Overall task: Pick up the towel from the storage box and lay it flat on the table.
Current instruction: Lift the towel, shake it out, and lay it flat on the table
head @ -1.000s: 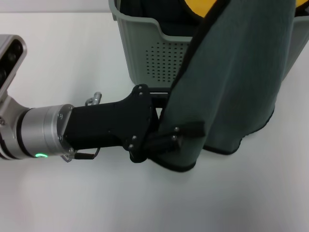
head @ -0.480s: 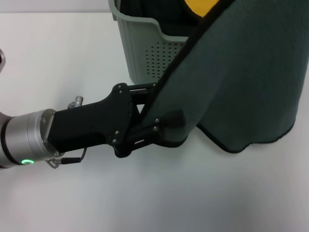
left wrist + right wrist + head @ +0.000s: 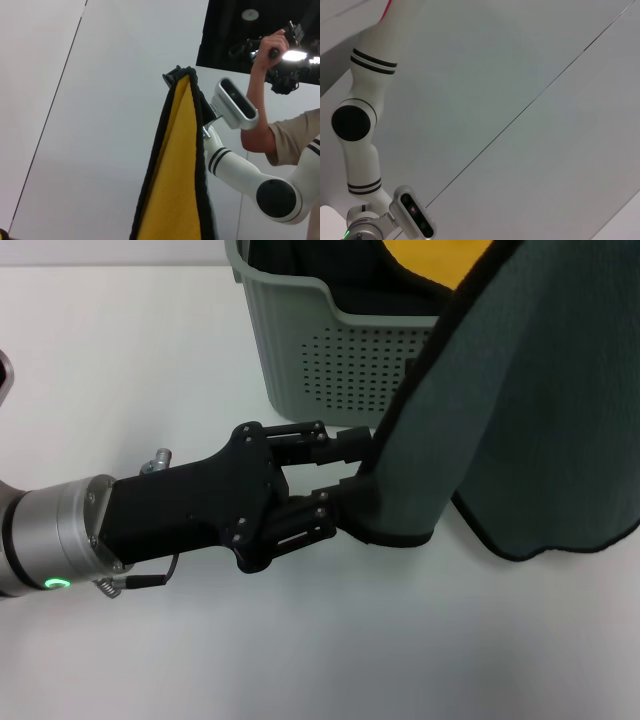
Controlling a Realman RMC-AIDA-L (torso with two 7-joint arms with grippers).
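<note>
The towel, dark grey-green with black edging, hangs from the upper right in front of the storage box and reaches down close to the table. My left gripper is at the towel's lower left corner. Its fingers stand apart, open, with the towel's edge between them. In the left wrist view the hanging cloth shows a yellow face with black edging, and my right gripper is shut on its top. My right gripper is out of the head view.
A yellow cloth shows at the box's top, behind the towel's edge. The white table spreads left and in front of the box. A person stands behind the right arm.
The towel has moved right, uncovering more of the box's perforated front. My left gripper drew back left, and its finger went from the towel's face to its lower corner.
</note>
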